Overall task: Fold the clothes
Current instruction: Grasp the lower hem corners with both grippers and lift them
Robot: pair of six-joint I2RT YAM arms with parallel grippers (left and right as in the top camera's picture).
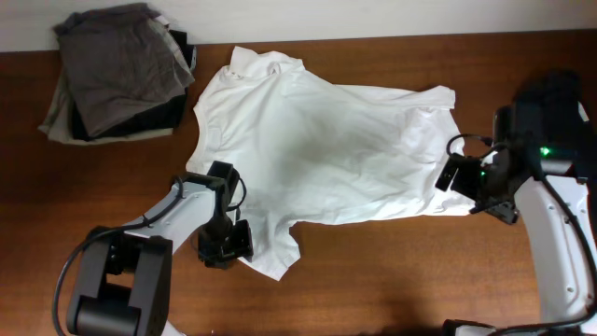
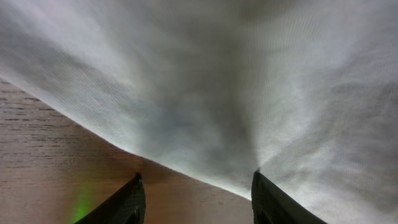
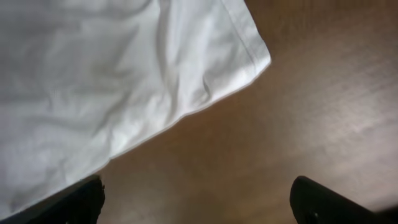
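White T-shirt [image 1: 317, 140] spread, brown wooden table [image 1: 392, 271], pale wall [image 1: 373, 14]

Wooden table [image 1: 373, 280]: white T-shirt [image 1: 317, 140] spread flat; garment pile [image 1: 117, 70] at corner.

Looks like a robotics lab setup to me, not somebody's home. A left arm [image 1: 182, 207] and a right arm [image 1: 560, 252] sit at a plain wood-grain desk [image 1: 373, 271] against a bare pale wall [image 1: 373, 19]. Loose black cable [image 1: 67, 275], green status light [image 1: 544, 151], and a white T-shirt [image 1: 317, 140] laid out between them.
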